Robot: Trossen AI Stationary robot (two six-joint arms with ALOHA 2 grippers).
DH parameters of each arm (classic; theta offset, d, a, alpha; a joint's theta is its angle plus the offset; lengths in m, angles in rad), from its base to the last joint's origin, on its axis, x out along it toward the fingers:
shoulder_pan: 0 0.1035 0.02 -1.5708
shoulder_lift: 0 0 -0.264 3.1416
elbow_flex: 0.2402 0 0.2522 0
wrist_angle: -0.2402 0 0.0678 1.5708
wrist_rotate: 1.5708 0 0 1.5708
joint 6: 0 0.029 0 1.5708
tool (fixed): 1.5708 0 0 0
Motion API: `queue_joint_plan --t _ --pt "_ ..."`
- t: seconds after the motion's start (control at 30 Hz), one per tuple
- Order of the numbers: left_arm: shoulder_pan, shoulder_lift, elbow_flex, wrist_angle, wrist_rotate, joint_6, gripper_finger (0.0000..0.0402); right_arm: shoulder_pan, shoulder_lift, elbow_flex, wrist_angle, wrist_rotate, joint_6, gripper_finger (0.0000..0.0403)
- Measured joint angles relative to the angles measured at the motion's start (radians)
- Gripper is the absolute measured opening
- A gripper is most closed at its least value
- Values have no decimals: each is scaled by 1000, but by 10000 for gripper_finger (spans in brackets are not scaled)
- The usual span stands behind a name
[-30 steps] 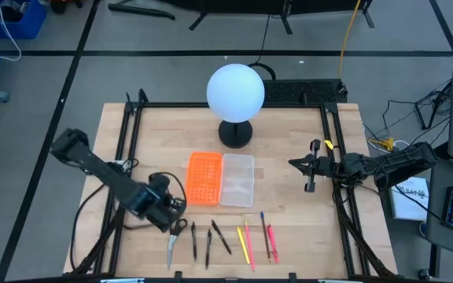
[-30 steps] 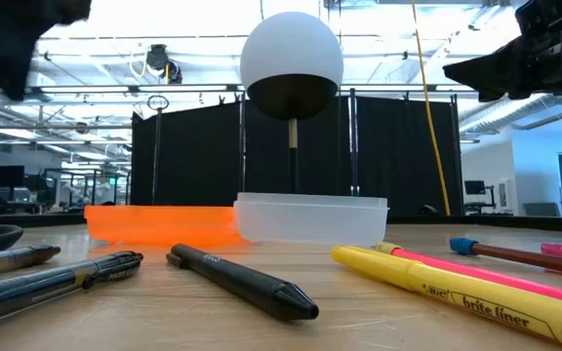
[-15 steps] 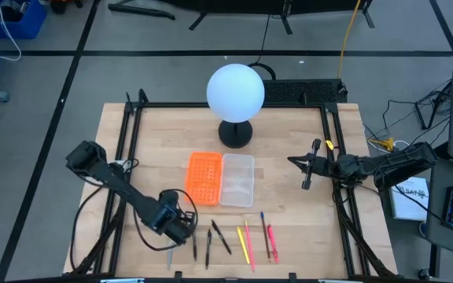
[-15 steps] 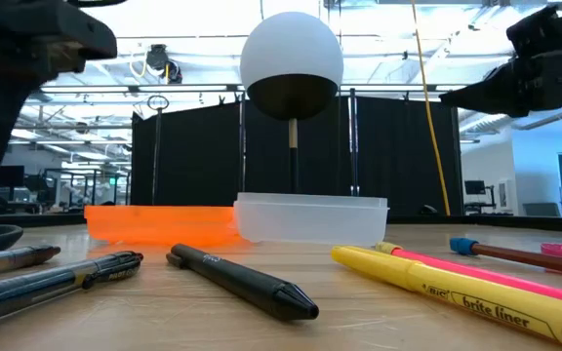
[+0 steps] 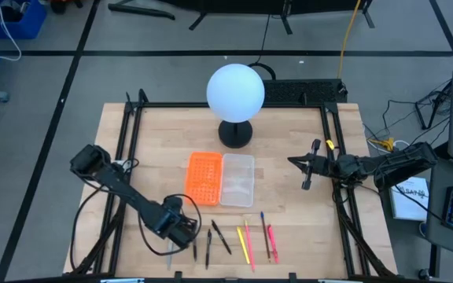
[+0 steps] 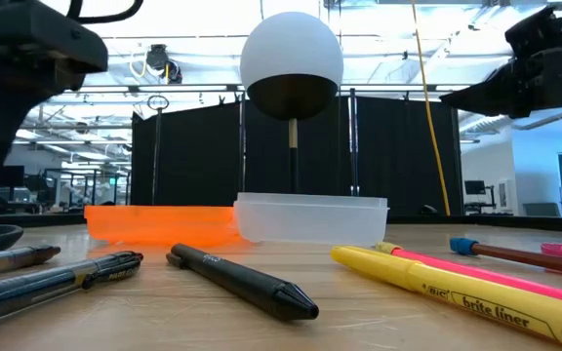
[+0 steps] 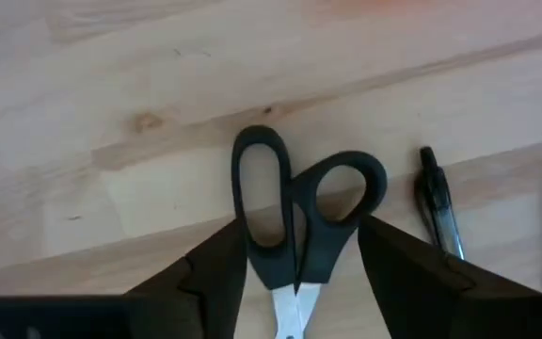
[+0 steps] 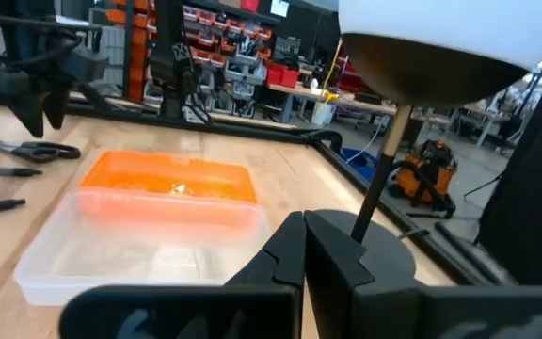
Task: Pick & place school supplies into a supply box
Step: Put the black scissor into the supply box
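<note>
1. Since half a second ago the left pincer has shifted a little farther toward the row of pens and now sits directly over the scissors; the right arm has not moved.
2. In the left wrist view the left pincer's fingers stand spread on either side of the scissors' black handle loops (not pressing them), with the blades running back between the fingers.
3. The scissors lie flat on the table, on the near side of the supply box and toward the left arm, and a black pen lies just beside them.
4. Also nearer than the supply box lie more black pens, a yellow highlighter, a brown pencil and a pink pen, side by side.
5. The supply box touches the orange panel along one long side.
6. Beyond the supply box stands a white globe lamp.
7. The right pincer hangs level with the supply box, well apart from it, fingers pressed together on nothing.
</note>
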Motion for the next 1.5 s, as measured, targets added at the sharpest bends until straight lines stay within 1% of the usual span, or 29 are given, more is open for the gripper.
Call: queue_joint_plan --t 0.1,0.47,0.7,0.83,0.9,1.0,1.03,1.2,1.4,1.5 --pt "-1 18 0 19 -3 1 211 0 0 0 -1 -1 24 0" --pt "5 101 0 27 -5 17 182 0 1 0 -28 -4 26 0" --pt "28 166 6 53 7 80 167 0 1 0 -45 -4 48 0" --pt "46 192 7 93 19 147 142 0 1 0 -43 -4 40 0" --pt "54 193 6 107 27 161 117 0 1 0 -38 -4 40 0" --pt "56 186 5 114 13 162 67 0 1 0 -28 -4 41 0" --pt "55 180 3 113 7 161 58 0 1 0 -29 -4 47 0" --pt "40 144 0 88 -42 172 58 0 1 0 -39 -5 70 0" --pt "39 65 -6 32 -170 173 58 0 3 0 -53 -4 68 0" --pt "30 24 -4 31 -193 177 58 1 6 0 -53 -5 68 0"
